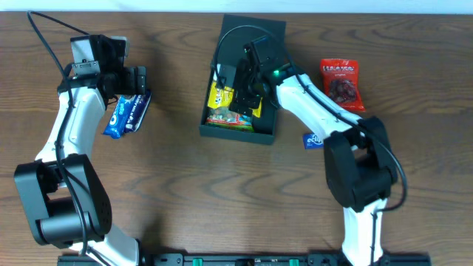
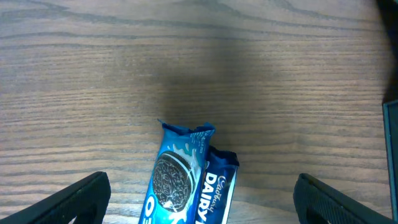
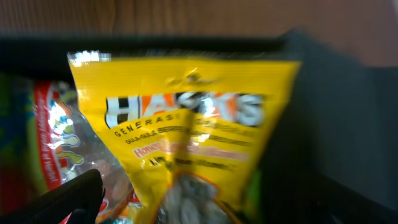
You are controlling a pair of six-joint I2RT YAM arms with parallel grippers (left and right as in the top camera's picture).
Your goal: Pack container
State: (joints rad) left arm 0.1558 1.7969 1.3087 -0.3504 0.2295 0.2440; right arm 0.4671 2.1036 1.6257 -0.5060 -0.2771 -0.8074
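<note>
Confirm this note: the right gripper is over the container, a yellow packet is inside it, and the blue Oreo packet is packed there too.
One part is wrong. The blue Oreo packet is not in the container; it lies on the table under the left gripper, as the left wrist view shows. The right gripper over the container and the yellow packet inside are correct.

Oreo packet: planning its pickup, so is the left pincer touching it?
Apart. The left wrist view shows the left pincer open, fingers wide of the Oreo packet, bare table between.
</note>
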